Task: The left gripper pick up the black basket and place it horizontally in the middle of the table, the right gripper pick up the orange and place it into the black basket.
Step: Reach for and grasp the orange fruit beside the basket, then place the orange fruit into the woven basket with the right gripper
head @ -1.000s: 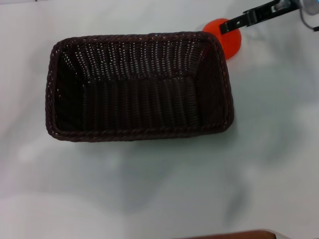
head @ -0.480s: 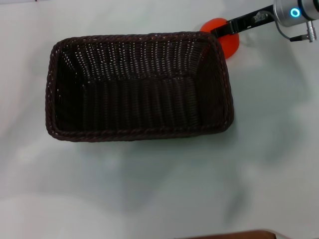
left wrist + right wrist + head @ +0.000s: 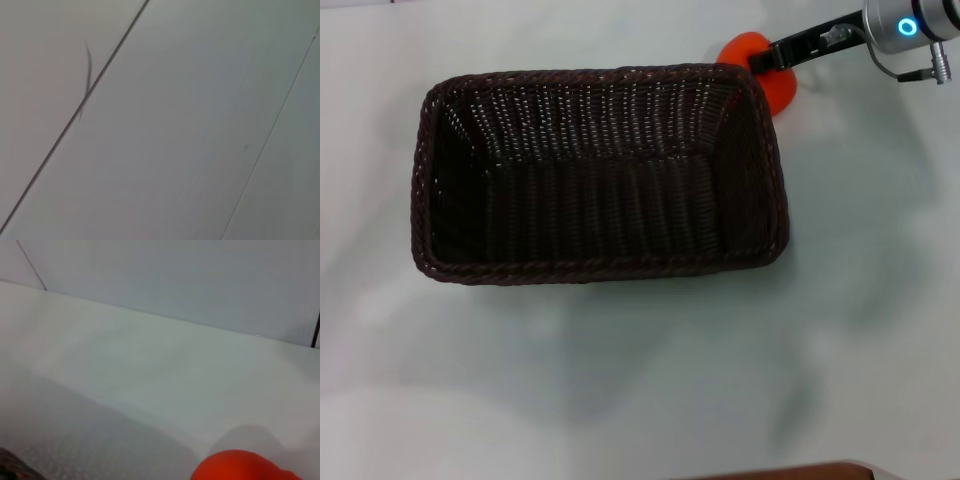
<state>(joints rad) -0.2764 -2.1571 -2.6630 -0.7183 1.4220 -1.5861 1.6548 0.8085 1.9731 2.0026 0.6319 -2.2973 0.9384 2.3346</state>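
Observation:
The black basket (image 3: 600,272) lies lengthwise on the white table (image 3: 650,380), open side up and empty. The orange (image 3: 783,90) is just behind the basket's far right corner, partly hidden by the rim. My right gripper (image 3: 760,60) reaches in from the upper right, and its dark finger (image 3: 775,52) crosses the orange's top, closing on it. Its silver body with the blue ring (image 3: 905,25) is at the frame's top right. The orange also shows in the right wrist view (image 3: 245,467). My left gripper is out of view, and the left wrist view shows only a pale surface.
A brown edge (image 3: 790,472) shows at the bottom of the head view. Bare table surrounds the basket in front, left and right.
My right gripper has come further in from the upper right, so its silver body now shows. The orange has shifted slightly left and up with the finger on it. The basket has not moved.

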